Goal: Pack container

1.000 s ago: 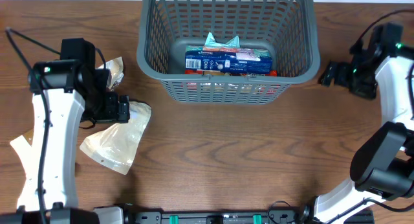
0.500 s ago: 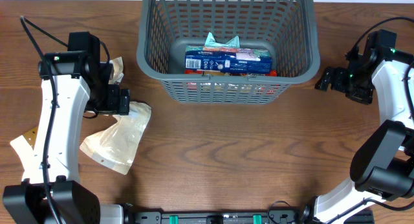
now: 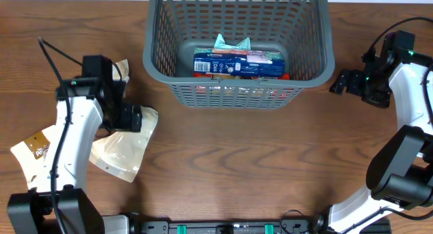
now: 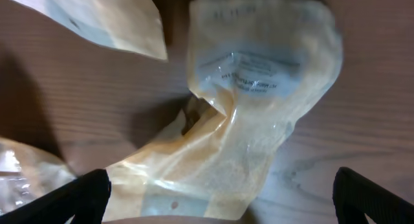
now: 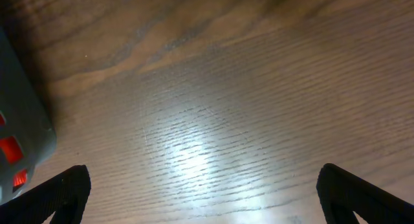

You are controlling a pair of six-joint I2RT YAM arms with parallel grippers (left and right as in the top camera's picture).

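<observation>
While the table (image 3: pixel 257 166) and the container (image 3: pixel 237 93) at its far middle have not shifted, the left arm has swung inward from the left edge. The left gripper (image 3: pixel 132 118) has slid a little right and toward the near edge. It now hangs over the near pouch (image 3: pixel 125 149) with its fingers spread wide, one tip to each side of the crumpled film in the wrist view, and nothing held. I read that as lining up a pick, so this pouch is likely the next thing to pack.

The right gripper (image 3: pixel 342 82) is also spread and empty. It has held for the last half second over bare wood just beside the container's right near corner — parked out of the way, by the look of it.

The container is a grey-blue basket with slotted lattice walls, rounded corners and a thick rim. It stands upright and is far from full. A blue packet (image 3: pixel 238 63) lies flat inside, a teal one (image 3: pixel 230 43) sits behind it, and red shows low through the slots.

Outside it are the near pouch, a second pouch (image 3: pixel 120 72) beyond the left wrist, and a third (image 3: pixel 30 149) by the left edge.
</observation>
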